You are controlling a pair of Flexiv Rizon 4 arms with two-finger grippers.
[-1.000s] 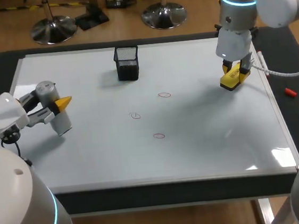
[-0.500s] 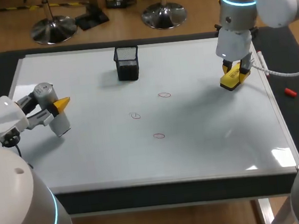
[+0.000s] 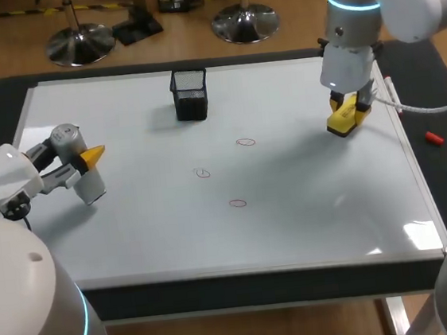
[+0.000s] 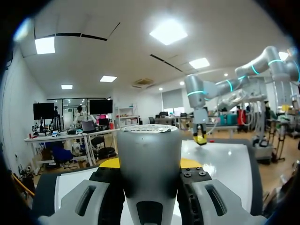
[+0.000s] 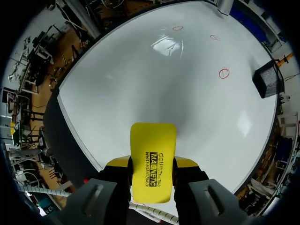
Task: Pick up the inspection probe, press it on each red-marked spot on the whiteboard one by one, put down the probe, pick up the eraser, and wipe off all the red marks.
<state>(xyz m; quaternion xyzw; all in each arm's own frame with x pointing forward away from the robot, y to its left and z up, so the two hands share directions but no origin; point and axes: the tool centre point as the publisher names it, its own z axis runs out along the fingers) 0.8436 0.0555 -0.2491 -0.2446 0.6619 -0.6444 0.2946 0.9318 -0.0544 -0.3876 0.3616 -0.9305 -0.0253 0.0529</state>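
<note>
A grey cylindrical probe [image 3: 81,168] hangs tilted over the left part of the whiteboard [image 3: 317,222], with my left gripper [image 3: 87,159] shut on it. In the left wrist view the probe [image 4: 150,159] fills the space between the fingers [image 4: 108,187]. My right gripper [image 3: 345,115] is shut on a yellow eraser [image 3: 343,118] just above the board's right side; in the right wrist view the eraser [image 5: 153,161] sits between the jaws. Three red ringed marks lie mid-board: [image 3: 246,142], [image 3: 202,172], [image 3: 238,203]. Ahead of the eraser the same red marks show: [image 5: 224,73], [image 5: 214,37], [image 5: 177,28].
A black mesh basket [image 3: 190,93] stands on the board's far middle, and this basket [image 5: 269,80] also shows in the right wrist view. A small red object [image 3: 434,138] lies on the dark mat right of the board. The board's raised frame runs around its edges.
My left arm has drawn back slightly to the left with the probe. My right gripper with the eraser has shifted a little to the left and nearer.
</note>
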